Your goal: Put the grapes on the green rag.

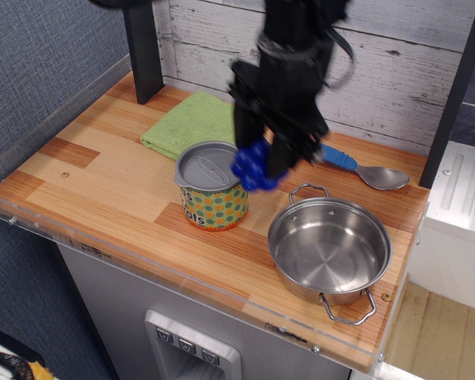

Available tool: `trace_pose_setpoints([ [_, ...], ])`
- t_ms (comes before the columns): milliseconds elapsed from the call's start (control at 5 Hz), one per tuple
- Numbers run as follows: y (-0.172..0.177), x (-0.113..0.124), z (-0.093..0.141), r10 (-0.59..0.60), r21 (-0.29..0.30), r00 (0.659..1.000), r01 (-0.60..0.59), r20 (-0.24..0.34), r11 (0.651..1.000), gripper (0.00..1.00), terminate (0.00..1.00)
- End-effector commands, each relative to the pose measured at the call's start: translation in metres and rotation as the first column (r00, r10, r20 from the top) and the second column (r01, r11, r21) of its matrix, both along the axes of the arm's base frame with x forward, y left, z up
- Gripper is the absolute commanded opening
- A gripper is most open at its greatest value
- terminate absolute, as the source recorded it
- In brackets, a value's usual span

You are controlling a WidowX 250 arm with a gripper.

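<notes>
My gripper [261, 162] is shut on the grapes [254, 167], a cluster of glossy deep-blue balls. It holds them in the air just right of the patterned can's lid [210, 165]. The green rag [191, 121] lies flat on the wooden counter behind the can, to the left of the gripper. Its right end is hidden behind my arm.
A patterned can [213, 195] with a grey lid stands in front of the rag. An empty steel pot [329, 246] sits at the front right. A blue-handled spoon [362, 169] lies behind the pot. A dark post [142, 49] stands at the back left.
</notes>
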State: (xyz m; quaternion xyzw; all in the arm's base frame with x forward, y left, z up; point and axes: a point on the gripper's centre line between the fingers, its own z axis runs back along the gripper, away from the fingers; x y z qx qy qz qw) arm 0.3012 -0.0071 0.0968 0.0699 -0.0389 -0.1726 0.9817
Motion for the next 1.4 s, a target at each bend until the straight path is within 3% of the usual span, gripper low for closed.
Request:
trace_pose_setpoints([
  [0,0.055,0.022,0.021,0.137,-0.036,0.986,-0.134,0.092,0.990,0.00,0.00],
  [400,0.089,0.046,0.008,0.238,-0.023,0.969,-0.237,0.058,0.971,0.00,0.00],
  [600,0.107,0.053,-0.001,0.284,0.020,0.957,-0.286,0.059,0.958,0.00,0.00],
  [1200,0.148,0.069,-0.024,0.368,-0.026,0.929,-0.367,0.043,0.930,0.00,0.00],
])
